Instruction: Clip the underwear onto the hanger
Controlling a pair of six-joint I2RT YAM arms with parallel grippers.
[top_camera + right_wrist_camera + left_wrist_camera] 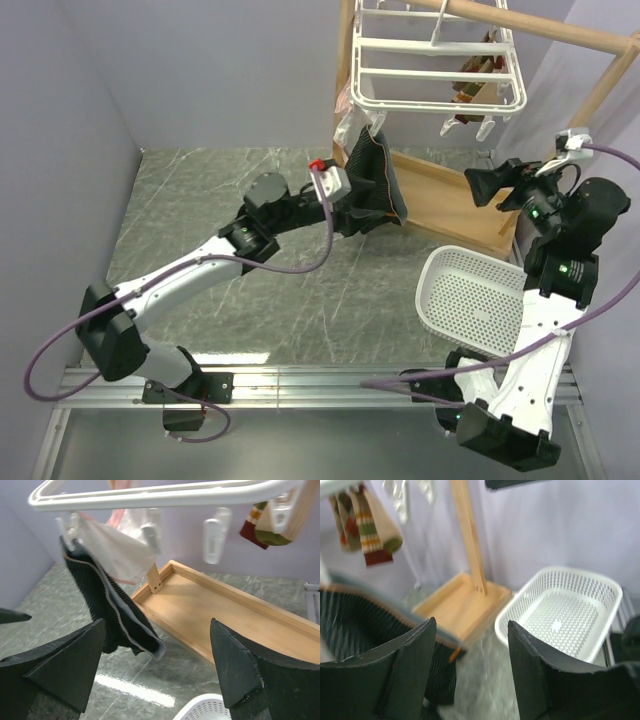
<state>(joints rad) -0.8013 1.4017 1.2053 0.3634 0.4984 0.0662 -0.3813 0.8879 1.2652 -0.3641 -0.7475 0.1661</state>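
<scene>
The black underwear [375, 178] with thin orange-pink trim hangs by one corner from a clip at the left corner of the white hanger [435, 72]. Its lower part droops free. My left gripper [368, 215] is open right beside the hanging fabric. In the left wrist view the underwear [350, 625] lies behind the left finger [410, 665], with nothing between the jaws. My right gripper [490, 185] is open and empty, to the right of the underwear [100, 600] and below the hanger [160, 495]. Free white clips [214, 540] hang from the hanger's bar.
A translucent whitish pouch [115, 550] and striped socks [370, 530] hang from the hanger. The light wooden frame's tray base [450, 205] sits under it. A white perforated basket [470, 300] lies on the table at the right, by the right arm.
</scene>
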